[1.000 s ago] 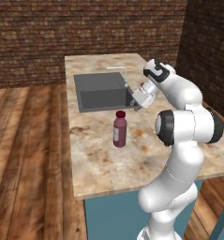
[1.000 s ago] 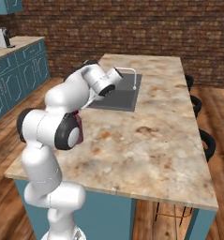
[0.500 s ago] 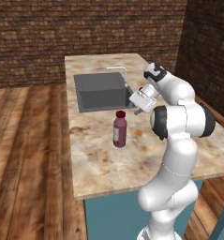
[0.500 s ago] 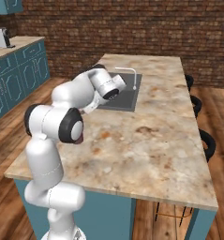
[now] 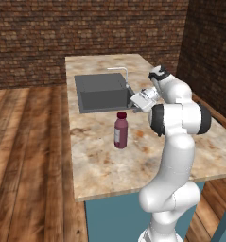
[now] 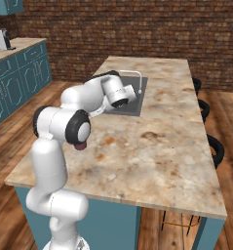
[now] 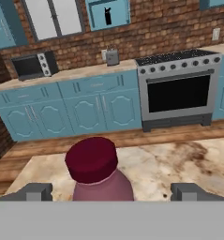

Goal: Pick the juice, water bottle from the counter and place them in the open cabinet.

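The juice (image 5: 120, 131), a maroon bottle with a round maroon cap, stands upright on the beige marbled counter (image 5: 109, 165) in front of the sink. My gripper (image 5: 134, 108) hovers just right of it and a little behind, at about cap height. In the hand view the juice (image 7: 91, 160) sits close ahead, between the lines of the two fingertips (image 7: 36, 191), and my gripper (image 7: 112, 192) is open and touches nothing. In the right base view the arm hides most of the juice (image 6: 80, 145). Far across the room, the black water bottle (image 7: 107, 16) stands inside the open cabinet (image 7: 123, 13).
A dark sink (image 5: 101, 92) with a faucet (image 5: 121, 71) lies behind the juice. Dark stools (image 6: 213, 149) line the island's right side. Across the wooden floor are teal base cabinets (image 7: 85, 112), a stove (image 7: 179, 89), a microwave (image 7: 31, 65) and a toaster (image 7: 112, 57).
The hand has dropped a little and drawn nearer to the juice, and the elbow has swung in over the counter. The juice has not moved and the jaws stayed wide.
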Robot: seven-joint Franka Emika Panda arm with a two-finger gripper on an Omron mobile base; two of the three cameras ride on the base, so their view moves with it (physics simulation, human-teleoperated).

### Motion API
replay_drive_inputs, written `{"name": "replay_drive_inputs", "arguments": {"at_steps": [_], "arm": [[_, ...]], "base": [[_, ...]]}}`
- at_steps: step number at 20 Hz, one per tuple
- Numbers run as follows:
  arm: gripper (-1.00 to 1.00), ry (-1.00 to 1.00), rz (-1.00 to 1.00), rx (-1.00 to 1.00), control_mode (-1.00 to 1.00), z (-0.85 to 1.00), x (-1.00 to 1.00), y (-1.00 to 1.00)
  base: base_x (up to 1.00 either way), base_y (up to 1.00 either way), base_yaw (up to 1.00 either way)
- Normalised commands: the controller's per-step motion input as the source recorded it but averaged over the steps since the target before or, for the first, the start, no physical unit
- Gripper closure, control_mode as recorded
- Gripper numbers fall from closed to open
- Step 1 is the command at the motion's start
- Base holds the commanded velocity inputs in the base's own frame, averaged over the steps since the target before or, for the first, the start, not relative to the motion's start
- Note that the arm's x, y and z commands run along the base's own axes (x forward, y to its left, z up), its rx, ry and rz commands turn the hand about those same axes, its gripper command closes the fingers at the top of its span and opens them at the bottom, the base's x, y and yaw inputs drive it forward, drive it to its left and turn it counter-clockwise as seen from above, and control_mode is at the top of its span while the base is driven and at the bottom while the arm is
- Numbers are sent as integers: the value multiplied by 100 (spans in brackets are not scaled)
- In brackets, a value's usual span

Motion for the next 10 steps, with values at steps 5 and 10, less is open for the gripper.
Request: {"name": "replay_drive_inputs", "arguments": {"at_steps": [5, 10], "arm": [[-100, 15, -1, 9, -100, -36, 20, 0], [-100, 4, 0, 2, -100, -25, -4, 6]], "base": [[0, 0, 0], [0, 0, 0]]}}
